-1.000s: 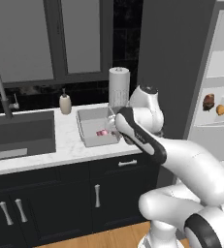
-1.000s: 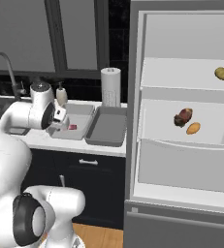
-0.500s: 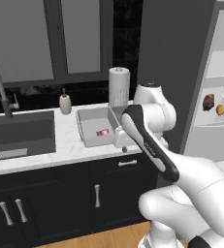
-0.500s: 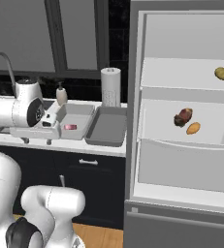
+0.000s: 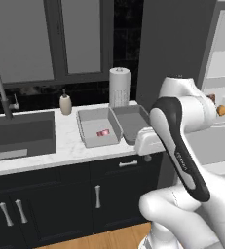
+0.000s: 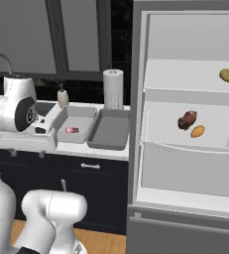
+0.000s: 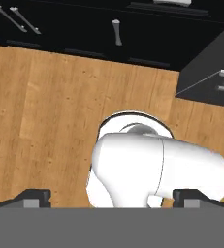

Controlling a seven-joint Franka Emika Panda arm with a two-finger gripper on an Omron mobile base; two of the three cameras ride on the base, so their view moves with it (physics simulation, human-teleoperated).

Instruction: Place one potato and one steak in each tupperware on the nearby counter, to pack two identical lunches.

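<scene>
While the gripper (image 7: 111, 196) points down at the floor, jaws wide and empty, the arm could clip the counter (image 5: 67, 148) edge. Lower-centre, left tupperware (image 5: 98, 127) holds one steak (image 5: 103, 133); its long axis runs side-to-side. Potatoes (image 6: 197, 131) sit far right in the fridge.

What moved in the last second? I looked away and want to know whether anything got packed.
Only the arm moved: it swung back from over the counter, away from the left container. Nothing was picked up or dropped; the tool is open and empty. The steak piece stays in that container, the right container is empty, the fridge food untouched.
</scene>
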